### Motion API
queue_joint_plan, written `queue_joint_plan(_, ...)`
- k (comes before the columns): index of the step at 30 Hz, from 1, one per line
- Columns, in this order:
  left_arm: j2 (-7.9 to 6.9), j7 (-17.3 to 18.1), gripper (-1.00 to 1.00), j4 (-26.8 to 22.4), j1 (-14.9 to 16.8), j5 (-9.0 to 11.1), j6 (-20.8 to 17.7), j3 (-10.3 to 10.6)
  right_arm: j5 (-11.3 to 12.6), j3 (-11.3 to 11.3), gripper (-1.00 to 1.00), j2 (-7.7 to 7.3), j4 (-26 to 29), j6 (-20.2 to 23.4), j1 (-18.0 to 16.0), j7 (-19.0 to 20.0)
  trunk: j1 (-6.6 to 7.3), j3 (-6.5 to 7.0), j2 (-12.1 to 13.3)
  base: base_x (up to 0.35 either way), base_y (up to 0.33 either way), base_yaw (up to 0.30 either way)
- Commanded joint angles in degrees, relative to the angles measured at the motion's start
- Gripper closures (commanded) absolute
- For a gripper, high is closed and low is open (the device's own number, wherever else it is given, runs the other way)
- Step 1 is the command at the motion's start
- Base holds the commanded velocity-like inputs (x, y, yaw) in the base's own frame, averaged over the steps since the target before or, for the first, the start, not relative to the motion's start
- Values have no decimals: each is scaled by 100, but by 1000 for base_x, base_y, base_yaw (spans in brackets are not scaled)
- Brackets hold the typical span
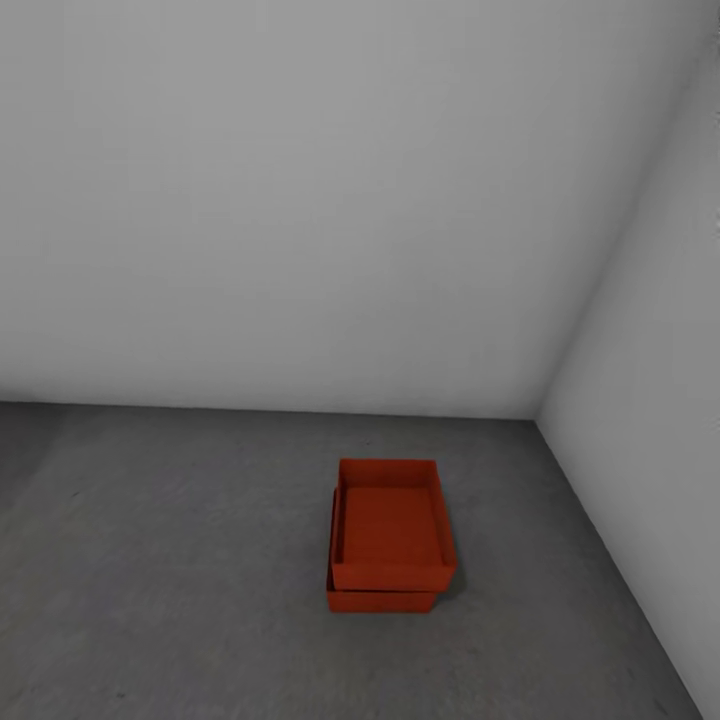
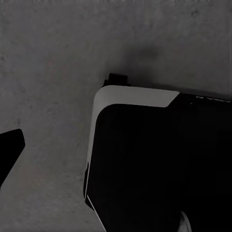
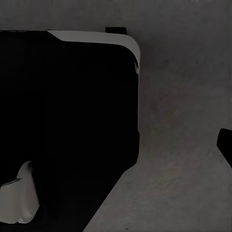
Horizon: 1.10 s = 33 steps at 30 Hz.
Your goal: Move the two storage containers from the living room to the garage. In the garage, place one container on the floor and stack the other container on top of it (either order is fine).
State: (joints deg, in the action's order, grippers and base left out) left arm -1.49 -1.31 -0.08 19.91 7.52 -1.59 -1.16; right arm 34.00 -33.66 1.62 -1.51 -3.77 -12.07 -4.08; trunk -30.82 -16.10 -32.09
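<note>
Below the frame's centre, one bin (image 1: 388,525) is sitting on the other bin (image 1: 380,601); alignment should be checked. Jaw states cannot be told.

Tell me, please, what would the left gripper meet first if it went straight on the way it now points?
Most likely the floor: its wrist view looks onto grey concrete beside the robot's black base. Depth is unclear.

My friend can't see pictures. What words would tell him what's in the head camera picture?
Two orange-red storage containers sit stacked, one on top of the other, on the dark grey concrete floor. The top one is empty and sits a bit crooked on the lower one. Behind them, plain white walls meet in a corner on the right.
</note>
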Motion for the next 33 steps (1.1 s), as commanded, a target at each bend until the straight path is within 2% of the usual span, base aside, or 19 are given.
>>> queue_joint_plan(1,0,-4,-100,-1,3,48,-17,-7,45,-45,-100,5,-13,-27,-6,-6,-2,1,-7,0,0,-77)
queue_joint_plan(22,0,-1,-100,-1,-1,48,-17,-7,45,-45,-100,5,-13,-27,-6,-5,-2,184,-7,0,0,-87)
queue_joint_plan(33,0,-1,-100,-4,0,48,-17,-7,36,-53,-100,6,-14,-70,-6,-11,-2,207,-7,0,0,34)
